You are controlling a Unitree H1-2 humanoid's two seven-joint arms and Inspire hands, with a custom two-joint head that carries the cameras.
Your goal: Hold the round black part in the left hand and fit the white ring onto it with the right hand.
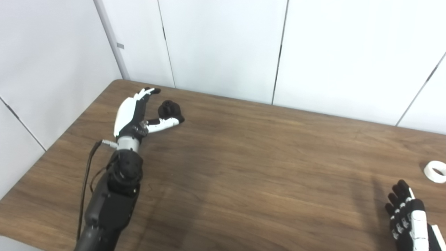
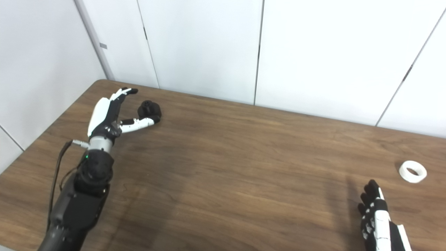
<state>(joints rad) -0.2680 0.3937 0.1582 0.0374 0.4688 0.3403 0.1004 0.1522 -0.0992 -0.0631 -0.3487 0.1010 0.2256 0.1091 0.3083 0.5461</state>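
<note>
The round black part (image 1: 169,109) lies on the brown table (image 1: 251,157) at the far left. My left hand (image 1: 136,113) is open beside it, the fingers stretched past its left side and the thumb reaching along its near side; the part sits between them, not gripped. The white ring (image 2: 412,171) lies flat on the table at the far right. My right hand (image 2: 378,216) is low at the near right, fingers apart and empty, a short way in front of and left of the ring.
White wall panels (image 1: 223,45) stand behind the table's far edge and along its left side. A black cable (image 1: 87,174) runs along my left forearm.
</note>
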